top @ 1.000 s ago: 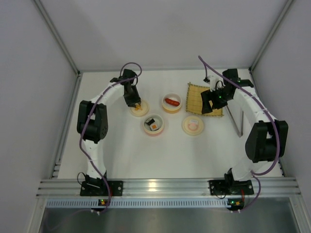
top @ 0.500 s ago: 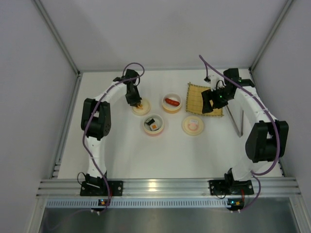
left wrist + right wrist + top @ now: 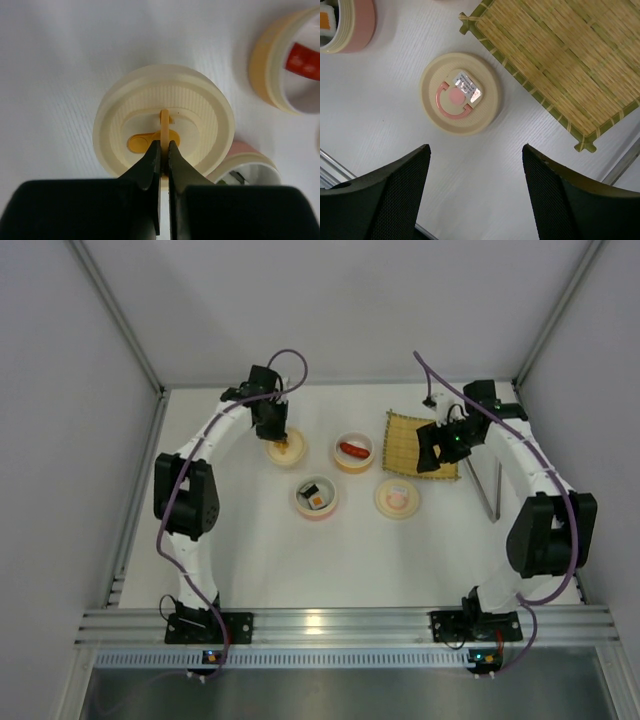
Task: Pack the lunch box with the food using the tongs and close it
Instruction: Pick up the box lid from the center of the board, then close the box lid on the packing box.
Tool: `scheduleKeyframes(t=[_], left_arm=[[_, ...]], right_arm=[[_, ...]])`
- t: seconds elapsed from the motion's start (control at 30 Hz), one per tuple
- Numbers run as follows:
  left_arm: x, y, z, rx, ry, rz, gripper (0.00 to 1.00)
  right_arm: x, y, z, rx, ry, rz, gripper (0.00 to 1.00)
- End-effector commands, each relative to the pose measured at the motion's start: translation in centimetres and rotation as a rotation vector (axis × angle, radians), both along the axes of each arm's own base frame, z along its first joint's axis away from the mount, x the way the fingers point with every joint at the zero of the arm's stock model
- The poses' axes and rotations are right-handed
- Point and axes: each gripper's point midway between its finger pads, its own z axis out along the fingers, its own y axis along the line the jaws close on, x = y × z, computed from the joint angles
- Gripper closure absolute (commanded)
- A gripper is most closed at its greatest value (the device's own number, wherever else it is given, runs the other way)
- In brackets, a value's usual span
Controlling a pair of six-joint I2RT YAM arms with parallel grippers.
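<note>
The orange lid (image 3: pixel 200 105), left of the orange-rimmed bowl (image 3: pixel 265 70), is pinched by its thin tab in the left gripper (image 3: pixel 163 150); so slight a hold may be lost on lifting. The right gripper (image 3: pixel 476 150) is held wide near the pink lid (image 3: pixel 432 85).

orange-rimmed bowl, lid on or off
Off: the orange-rimmed bowl is uncovered, red sausage showing inside; the orange-tab lid sits apart, pinched by the left gripper.

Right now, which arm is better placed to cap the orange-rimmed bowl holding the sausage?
Left. The left claw is pinched shut on the upright tab of the orange lid, beside the orange-rimmed bowl. The right claw hangs open above the pink lid, holding nothing.
</note>
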Motion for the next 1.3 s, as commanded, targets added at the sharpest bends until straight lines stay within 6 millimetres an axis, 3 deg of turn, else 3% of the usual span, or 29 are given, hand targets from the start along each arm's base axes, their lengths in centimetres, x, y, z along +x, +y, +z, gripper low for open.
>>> scheduleKeyframes(t=[0.0,0.1,0.13,0.17,0.23,0.27,0.4,0.47,0.53,0.6,0.63,0.7,0.97,1.27], left_arm=[[0.2,-4.0,13.6,-0.110,-0.332,-0.373,1.00],[-0.5,-6.0,16.1,-0.092,-0.366,-0.523,0.99],[0.0,-6.7,18.6,-0.079,-0.431,-0.550,0.99],[-0.6,-8.2,17.4,-0.068,-0.389,-0.594,1.00],[-0.8,-9.9,18.1,-0.045,-0.414,-0.655,1.00],[-1.4,-11.5,17.1,-0.054,-0.392,-0.693,1.00],[-3.3,-16.3,14.8,-0.034,-0.370,-0.803,1.00],[-3.6,-17.6,13.5,-0.018,-0.360,-0.833,1.00],[-3.8,-19.0,12.7,-0.007,-0.364,-0.850,1.00],[-3.2,-19.7,11.8,0.007,-0.364,-0.848,1.00],[-2.8,-19.9,10.6,0.010,-0.344,-0.840,1.00],[-2.3,-20.1,10.5,0.015,-0.348,-0.832,1.00],[-1.3,-20.2,6.5,0.055,-0.286,-0.808,1.00],[0.6,-20.1,5.8,0.100,-0.324,-0.769,1.00]], right_arm=[[-0.2,-0.2,3.2,0.041,-0.092,-0.002,0.26],[-0.6,-0.5,3.4,0.046,-0.095,-0.012,0.26],[-0.7,-0.7,3.2,0.046,-0.086,-0.017,0.25],[-0.8,-1.0,3.5,0.052,-0.092,-0.029,0.25],[-1.2,-1.0,3.4,0.062,-0.084,-0.039,0.25],[-0.9,-2.3,3.6,0.069,-0.097,-0.082,0.24],[-1.5,-3.1,3.0,0.101,-0.083,-0.135,0.20],[-1.6,-3.7,3.0,0.108,-0.083,-0.164,0.19],[-2.1,-3.8,2.9,0.130,-0.074,-0.193,0.10],[-2.1,-4.2,3.0,0.139,-0.085,-0.218,0.01],[-2.5,-4.2,2.9,0.146,-0.084,-0.230,0.01],[-2.8,-4.2,3.0,0.155,-0.087,-0.238,0.00],[-3.7,-3.9,4.7,0.173,-0.131,-0.243,0.01],[-4.3,-3.7,4.3,0.180,-0.127,-0.240,0.01]])
